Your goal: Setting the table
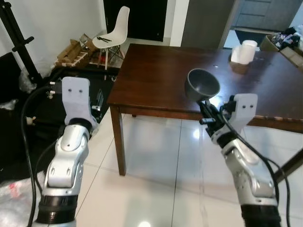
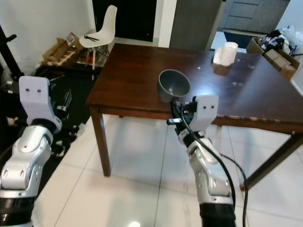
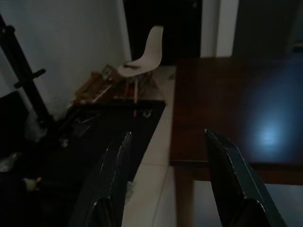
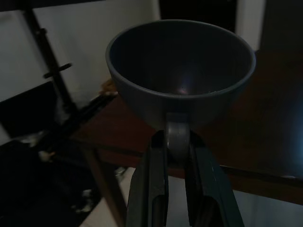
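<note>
Over the tabletop's (image 1: 156,80) near edge, the right claw (image 4: 177,156) pinches the bowl's (image 1: 203,83) handle, keeping it aloft for placing; the left claw (image 3: 165,179) hangs open, empty.

grey bowl (image 2: 173,84) in right gripper (image 2: 176,109) above table (image 2: 137,75)

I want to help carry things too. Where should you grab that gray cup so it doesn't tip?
Probably by its small handle, coming in from the side. The gray cup is wide and round like a bowl, too fat to pinch around. The handle sticks out near the bottom, thin enough to squeeze. The right hand already pinches it there, keeping the cup upright above the brown table.
</note>
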{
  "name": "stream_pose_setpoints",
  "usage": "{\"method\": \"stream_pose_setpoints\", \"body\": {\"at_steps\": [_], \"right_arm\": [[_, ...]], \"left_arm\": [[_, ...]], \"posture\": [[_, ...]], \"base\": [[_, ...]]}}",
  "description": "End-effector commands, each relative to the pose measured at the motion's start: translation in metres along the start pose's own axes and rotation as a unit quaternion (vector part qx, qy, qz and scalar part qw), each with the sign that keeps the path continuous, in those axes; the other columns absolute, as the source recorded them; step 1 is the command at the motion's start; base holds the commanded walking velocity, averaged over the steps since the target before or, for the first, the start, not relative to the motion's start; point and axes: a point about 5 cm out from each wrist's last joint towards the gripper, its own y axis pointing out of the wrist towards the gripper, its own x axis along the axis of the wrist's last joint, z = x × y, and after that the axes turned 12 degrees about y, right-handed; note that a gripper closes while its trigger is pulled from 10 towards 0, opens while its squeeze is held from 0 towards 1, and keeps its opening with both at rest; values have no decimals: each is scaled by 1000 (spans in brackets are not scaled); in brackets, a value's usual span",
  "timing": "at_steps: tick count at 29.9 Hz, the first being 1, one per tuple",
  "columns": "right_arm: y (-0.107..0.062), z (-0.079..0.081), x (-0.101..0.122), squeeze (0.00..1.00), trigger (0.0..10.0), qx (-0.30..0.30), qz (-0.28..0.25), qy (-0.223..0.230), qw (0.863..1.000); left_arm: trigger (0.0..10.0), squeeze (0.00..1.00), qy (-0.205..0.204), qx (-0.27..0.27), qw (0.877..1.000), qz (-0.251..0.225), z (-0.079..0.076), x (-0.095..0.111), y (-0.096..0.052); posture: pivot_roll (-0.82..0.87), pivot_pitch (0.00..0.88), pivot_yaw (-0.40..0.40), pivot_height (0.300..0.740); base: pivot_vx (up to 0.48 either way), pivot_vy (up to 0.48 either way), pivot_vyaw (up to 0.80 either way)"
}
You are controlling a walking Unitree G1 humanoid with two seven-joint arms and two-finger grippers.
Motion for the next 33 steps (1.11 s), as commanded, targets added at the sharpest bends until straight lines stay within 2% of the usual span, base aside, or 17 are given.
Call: {"method": "stream_pose_setpoints", "body": {"at_steps": [1, 33], "right_arm": [[-2, -6, 1, 0, 10000, -11, -3, -3, 1000], [-2, -5, 0, 0, 10000, -8, -1, -4, 1000]], "left_arm": [[10000, 0, 2, -5, 1000, 2, -3, -2, 0], [10000, 0, -1, -10, 1000, -4, -7, -2, 2]], "posture": [[-32, 0, 72, 740], [-35, 2, 71, 740]], "base": [[480, 0, 0], [480, 0, 0]]}}
